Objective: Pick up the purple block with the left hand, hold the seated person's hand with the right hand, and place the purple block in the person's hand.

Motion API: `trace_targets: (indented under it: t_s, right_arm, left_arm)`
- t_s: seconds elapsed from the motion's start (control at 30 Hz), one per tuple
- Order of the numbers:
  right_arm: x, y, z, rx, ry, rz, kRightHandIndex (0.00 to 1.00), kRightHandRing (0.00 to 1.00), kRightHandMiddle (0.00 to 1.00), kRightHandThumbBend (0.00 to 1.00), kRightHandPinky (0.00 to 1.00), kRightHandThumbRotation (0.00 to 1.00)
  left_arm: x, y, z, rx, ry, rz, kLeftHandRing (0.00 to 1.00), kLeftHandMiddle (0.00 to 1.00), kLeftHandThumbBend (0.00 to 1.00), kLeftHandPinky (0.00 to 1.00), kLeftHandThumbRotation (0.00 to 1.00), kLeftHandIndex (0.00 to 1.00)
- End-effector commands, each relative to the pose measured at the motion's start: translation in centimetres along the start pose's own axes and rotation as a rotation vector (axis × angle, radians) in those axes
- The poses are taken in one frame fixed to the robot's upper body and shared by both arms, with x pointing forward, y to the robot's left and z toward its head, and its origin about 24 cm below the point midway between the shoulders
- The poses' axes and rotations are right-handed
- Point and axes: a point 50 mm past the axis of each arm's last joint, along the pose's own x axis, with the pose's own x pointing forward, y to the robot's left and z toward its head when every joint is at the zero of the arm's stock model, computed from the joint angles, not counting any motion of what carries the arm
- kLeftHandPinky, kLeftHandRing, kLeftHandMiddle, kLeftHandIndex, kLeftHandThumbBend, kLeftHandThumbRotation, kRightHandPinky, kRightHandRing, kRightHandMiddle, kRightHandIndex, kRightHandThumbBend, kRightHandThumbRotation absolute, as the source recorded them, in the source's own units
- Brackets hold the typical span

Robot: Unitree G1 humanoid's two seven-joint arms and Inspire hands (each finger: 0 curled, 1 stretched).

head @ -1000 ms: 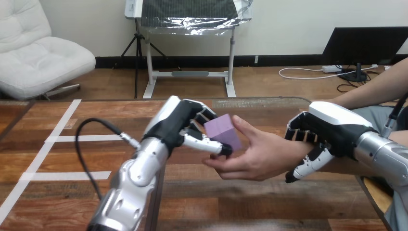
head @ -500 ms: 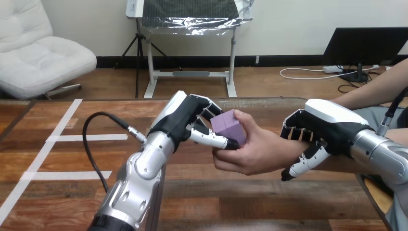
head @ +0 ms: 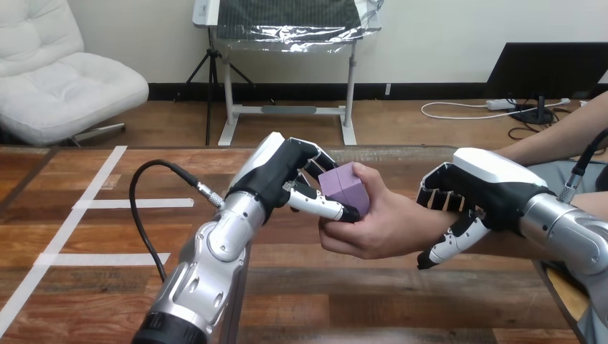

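Note:
The purple block (head: 344,185) is held above the wooden table (head: 86,301), near the middle of the head view. My left hand (head: 285,174) is shut on it from the left, thumb along its lower front edge and fingers behind it. The person's hand (head: 383,228) reaches in from the right and curls round the block's right side and underside, so both hands are on it. My right hand (head: 482,188) sits on the person's wrist (head: 430,231), fingers curled over the top and thumb under it.
White tape lines (head: 97,203) mark the table's left part. A black cable (head: 142,215) loops out from my left forearm over the table. The person's forearm (head: 552,137) runs off to the right edge behind my right hand.
The person's fingers have closed round the block, which sits deeper in their hand. My left hand moved slightly right and up with it. My right hand stayed on the wrist.

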Motion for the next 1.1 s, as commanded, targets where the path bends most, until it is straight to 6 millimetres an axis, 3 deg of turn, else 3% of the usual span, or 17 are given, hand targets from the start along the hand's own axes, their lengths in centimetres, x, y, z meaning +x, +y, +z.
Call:
trace_targets:
  t_s: [0.0,0.83,1.07]
  right_arm:
    - [0.4,-1.0,1.9,-0.015,-0.077,-0.030,0.53,0.45,0.51,0.92,0.38,0.17]
    - [-0.1,-0.9,1.4,-0.002,-0.056,-0.017,0.53,0.45,0.51,0.91,0.38,0.19]
    - [-0.3,-1.0,1.2,0.000,-0.053,0.009,0.55,0.46,0.53,0.91,0.39,0.21]
  left_arm:
    - [1.4,-1.4,4.5,0.033,-0.126,-0.063,0.33,0.41,0.69,0.25,0.00,0.47]
    - [1.2,-2.5,4.6,0.007,-0.135,-0.115,0.33,0.41,0.71,0.26,0.00,0.45]
    - [0.9,-2.3,4.6,0.015,-0.118,-0.137,0.44,0.50,0.73,0.34,0.04,0.52]
